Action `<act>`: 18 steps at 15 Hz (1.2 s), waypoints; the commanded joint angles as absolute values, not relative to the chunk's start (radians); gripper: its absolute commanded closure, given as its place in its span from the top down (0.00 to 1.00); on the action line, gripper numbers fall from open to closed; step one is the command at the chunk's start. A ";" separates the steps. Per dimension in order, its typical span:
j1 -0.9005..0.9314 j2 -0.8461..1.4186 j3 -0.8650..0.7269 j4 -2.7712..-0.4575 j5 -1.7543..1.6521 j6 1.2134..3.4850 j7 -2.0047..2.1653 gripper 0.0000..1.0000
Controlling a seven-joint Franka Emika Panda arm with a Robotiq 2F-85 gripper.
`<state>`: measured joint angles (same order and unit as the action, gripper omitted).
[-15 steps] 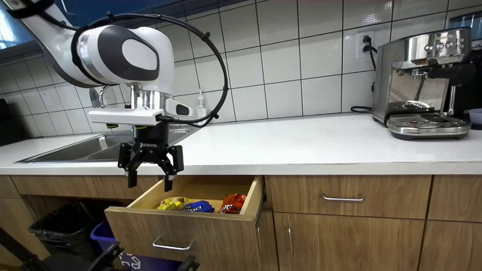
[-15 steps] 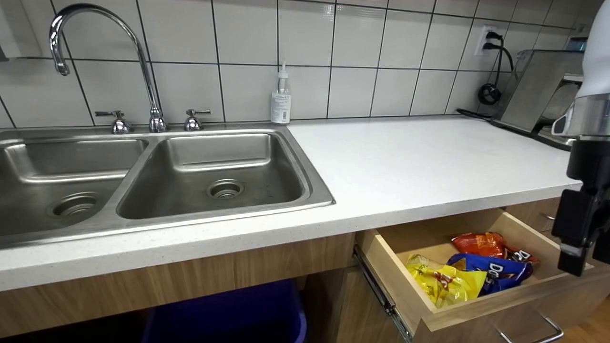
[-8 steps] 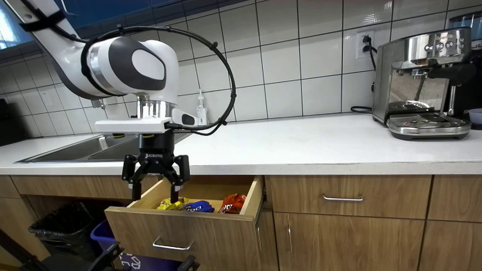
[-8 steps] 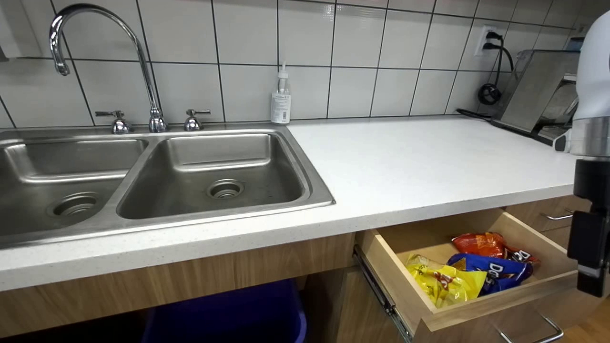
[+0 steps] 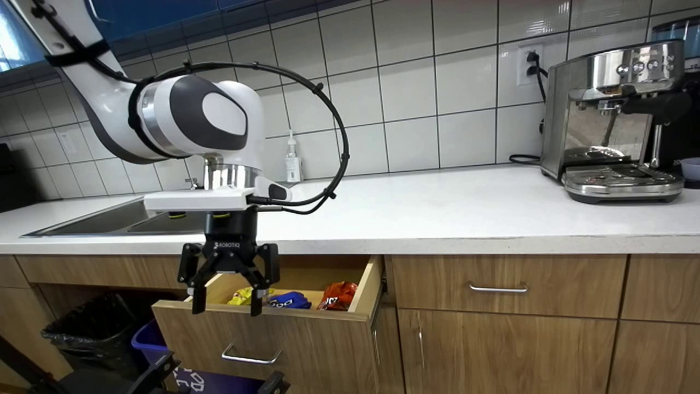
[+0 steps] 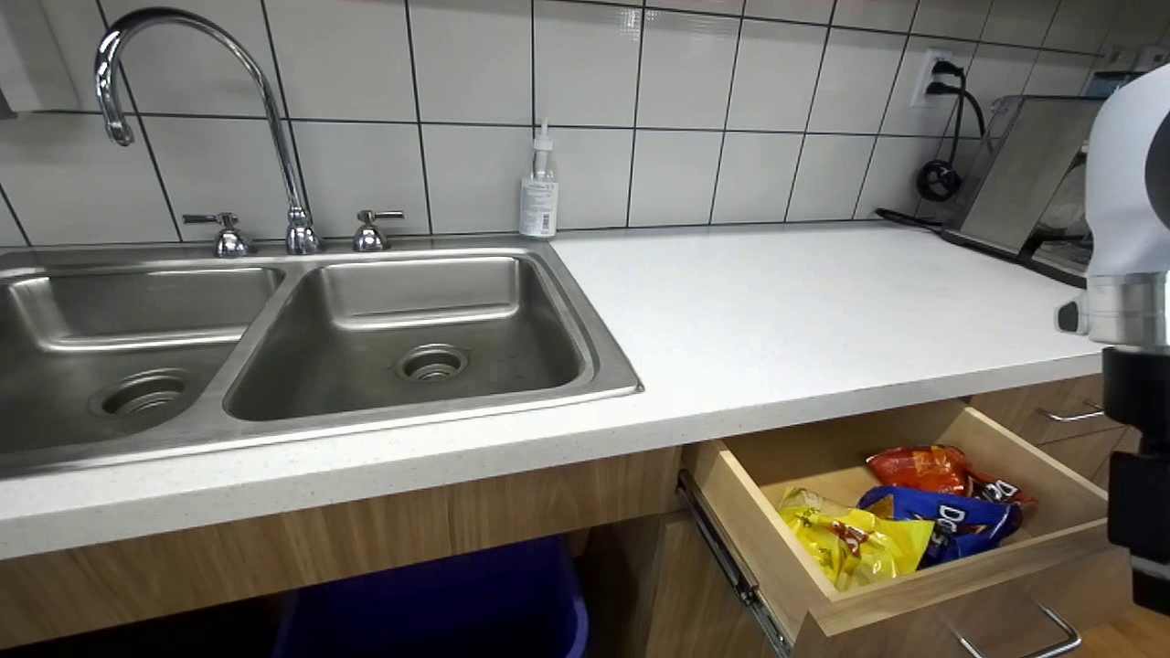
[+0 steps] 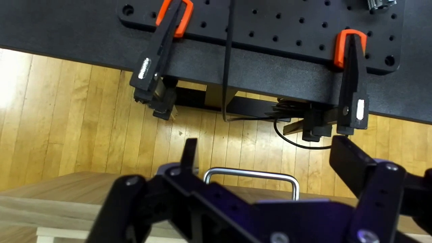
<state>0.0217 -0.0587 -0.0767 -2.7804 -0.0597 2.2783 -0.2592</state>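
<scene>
My gripper (image 5: 227, 310) stands open and points down, its fingers overlapping the top front edge of a pulled-out wooden drawer (image 5: 317, 339). Nothing is between the fingers. In the wrist view the drawer's metal handle (image 7: 253, 173) shows lower down, between the two spread fingertips and apart from them. Inside the drawer lie a yellow snack bag (image 6: 855, 546), a blue bag (image 6: 969, 523) and a red bag (image 6: 919, 468). In an exterior view the gripper (image 6: 1150, 594) is partly cut off by the right edge, beside the drawer's front.
A white counter (image 5: 410, 208) with a steel sink (image 6: 430, 320) runs above the drawer. An espresso machine (image 5: 607, 126) stands at its right. Below are a black-lined bin (image 5: 93, 328) and a blue bin (image 6: 439, 603). Orange-tipped clamps (image 7: 351, 81) grip a black table (image 7: 263, 71).
My gripper has come down from the counter edge's height to the drawer's front edge, shifting slightly right in an exterior view. It stays open. The drawer and bags have not moved.
</scene>
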 commanded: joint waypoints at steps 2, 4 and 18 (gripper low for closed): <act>0.005 0.011 -0.059 -2.779 -0.069 2.331 -0.259 1.00; 0.005 0.042 -0.055 -2.779 -0.068 2.367 -0.263 1.00; -0.006 0.197 -0.019 -2.779 -0.042 2.741 -0.253 1.00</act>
<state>0.0217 0.1864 -0.0489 -2.7804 -0.0571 2.6735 -0.2568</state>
